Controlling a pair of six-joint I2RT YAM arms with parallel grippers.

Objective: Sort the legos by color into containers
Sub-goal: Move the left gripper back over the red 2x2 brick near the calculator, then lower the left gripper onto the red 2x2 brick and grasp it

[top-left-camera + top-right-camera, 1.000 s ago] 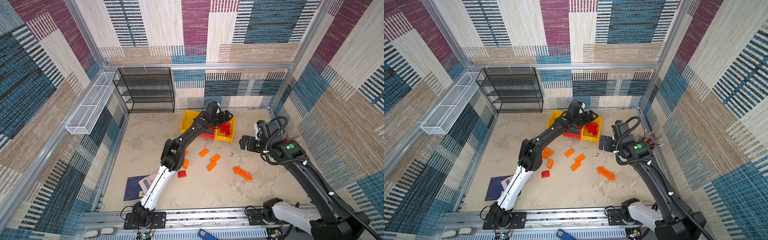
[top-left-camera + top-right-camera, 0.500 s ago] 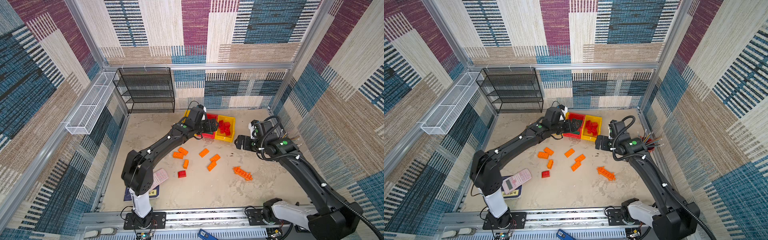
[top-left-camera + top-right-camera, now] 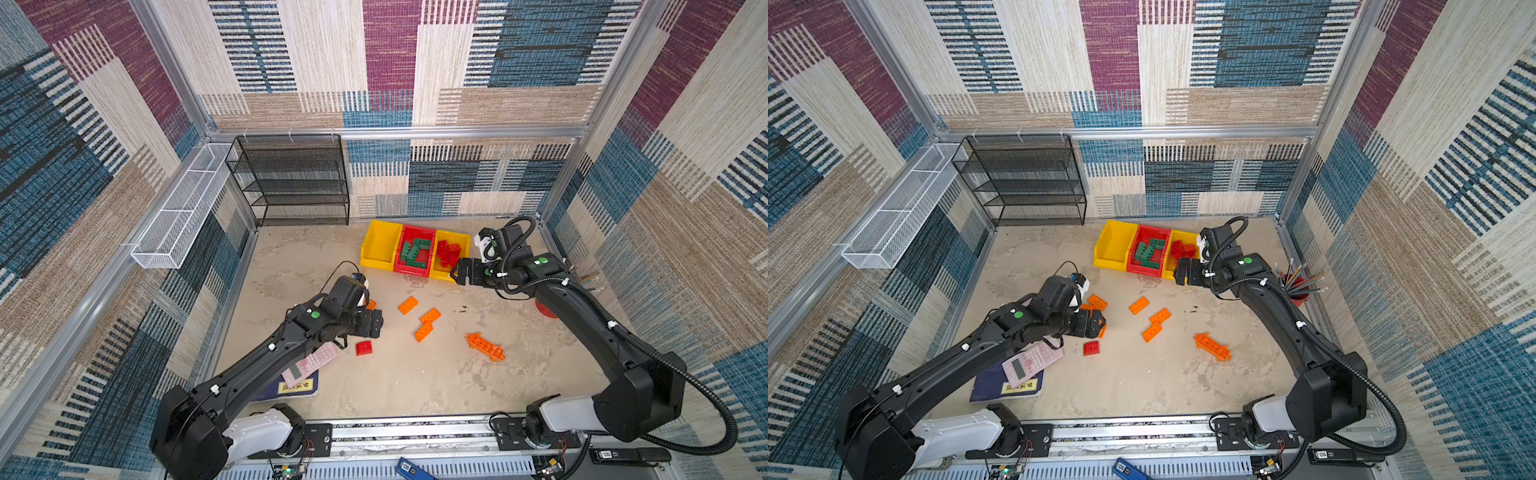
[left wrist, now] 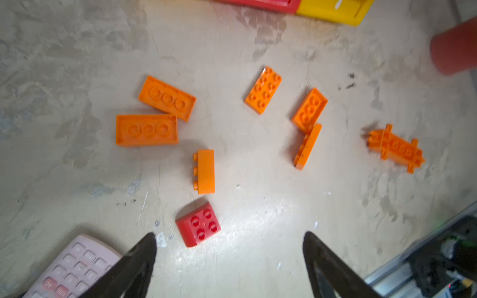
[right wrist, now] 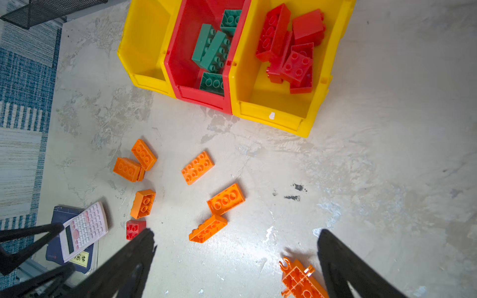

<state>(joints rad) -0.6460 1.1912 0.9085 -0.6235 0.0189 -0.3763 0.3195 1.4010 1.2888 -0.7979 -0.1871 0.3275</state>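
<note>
Three containers stand side by side at the back: an empty yellow bin (image 3: 380, 245), a red bin (image 3: 411, 271) holding green legos (image 5: 211, 51), and a yellow bin (image 3: 441, 274) holding red legos (image 5: 291, 51). Several orange legos (image 3: 430, 316) lie scattered mid-floor, with a spiky orange lattice piece (image 3: 485, 346) to their right. A lone red lego (image 3: 364, 348) lies just in front of my left gripper (image 3: 376, 324), which hovers open and empty above the floor (image 4: 229, 236). My right gripper (image 3: 459, 272) hangs open and empty by the right yellow bin's front (image 5: 235, 233).
A pink calculator (image 3: 309, 363) lies on a dark blue notebook (image 3: 297, 388) under my left arm. The black mesh shelf (image 3: 291, 178) stands at the back left. A red pencil cup (image 3: 1298, 286) sits behind my right arm, and a white wire basket (image 3: 183, 203) hangs on the left wall.
My left gripper has drawn back from over the bins to the loose bricks near the red lego. My right gripper has shifted slightly left toward the right yellow bin.
</note>
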